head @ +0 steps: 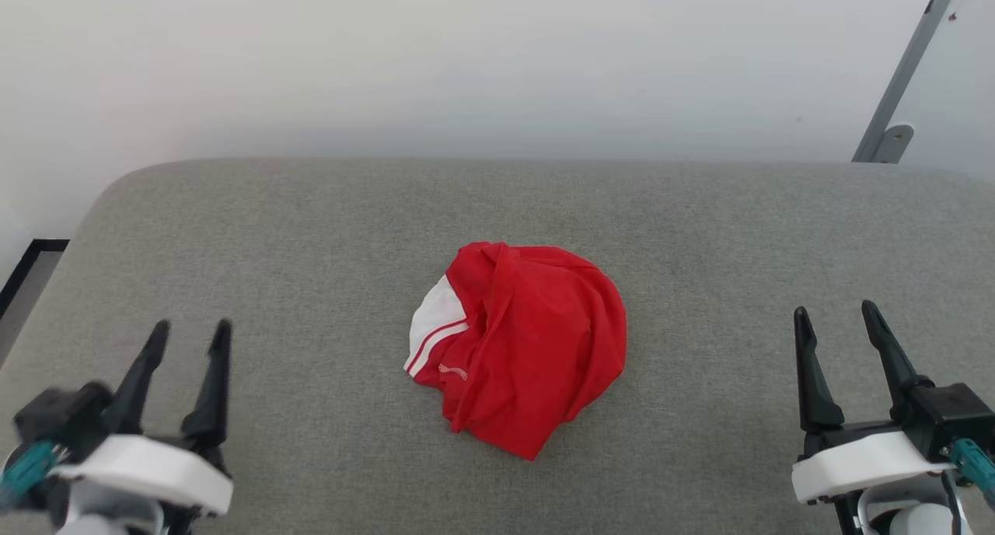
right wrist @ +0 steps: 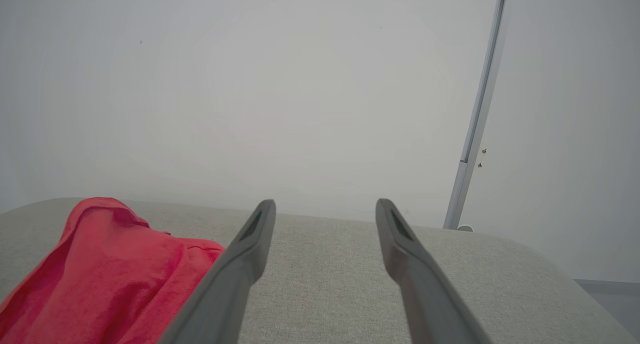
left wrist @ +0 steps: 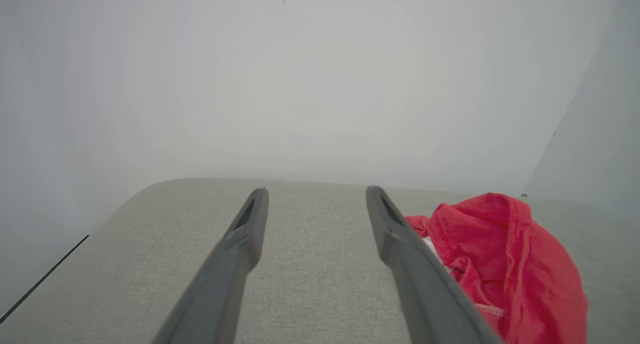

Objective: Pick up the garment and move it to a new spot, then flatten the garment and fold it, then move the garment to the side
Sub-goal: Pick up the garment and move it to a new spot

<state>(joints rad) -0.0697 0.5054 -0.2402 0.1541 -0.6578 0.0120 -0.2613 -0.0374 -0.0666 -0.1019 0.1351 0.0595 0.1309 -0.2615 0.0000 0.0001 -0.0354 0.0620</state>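
Observation:
The garment (head: pixel 521 344) lies crumpled in a heap at the middle of the grey upholstered surface (head: pixel 311 232), bright red with a white striped panel on its left side. My left gripper (head: pixel 190 337) hovers at the lower left, open and empty, well apart from the heap. My right gripper (head: pixel 839 321) stands open and empty at the lower right, equally far off. In the left wrist view the garment (left wrist: pixel 505 264) sits to the right of my open left gripper (left wrist: pixel 316 196). In the right wrist view the garment (right wrist: pixel 105 274) lies left of my open right gripper (right wrist: pixel 325 209).
A pale wall (head: pixel 466 61) rises behind the surface's rounded far edge. A grey metal bar (head: pixel 902 76) leans at the upper right, also seen as a bar (right wrist: pixel 477 124) in the right wrist view. A dark floor strip (head: pixel 27 274) shows past the left edge.

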